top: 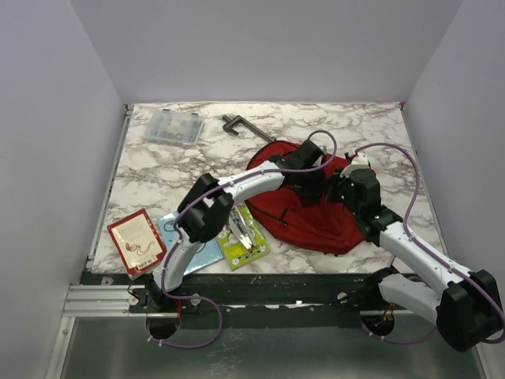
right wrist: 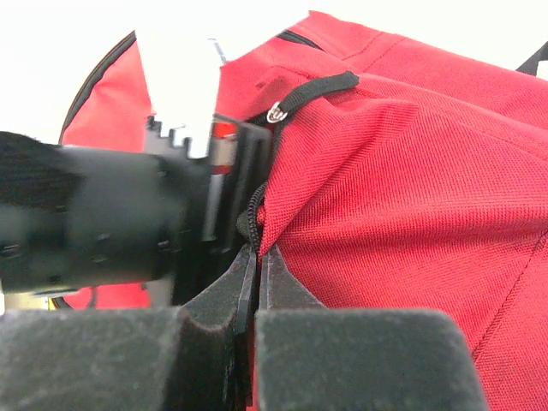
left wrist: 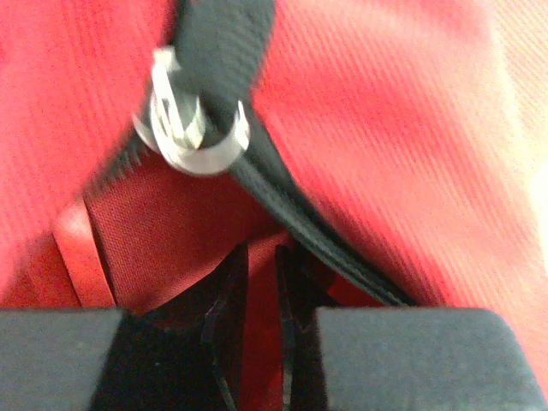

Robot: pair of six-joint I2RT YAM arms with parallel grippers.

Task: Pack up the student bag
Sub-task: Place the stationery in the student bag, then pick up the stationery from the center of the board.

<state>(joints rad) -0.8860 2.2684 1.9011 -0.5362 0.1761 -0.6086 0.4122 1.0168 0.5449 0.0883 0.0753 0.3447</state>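
The student bag lies on the marble table, right of centre. My left gripper reaches into its open mouth. In the left wrist view the left gripper has its jaws nearly together inside the open red bag, just below a metal zipper pull. My right gripper sits beside it on the bag. In the right wrist view the right gripper is shut on the bag's fabric edge by the black zipper teeth.
A red book, a blue booklet and a green packet lie at the front left. At the back are a clear plastic box and a black clamp. Grey walls enclose the table.
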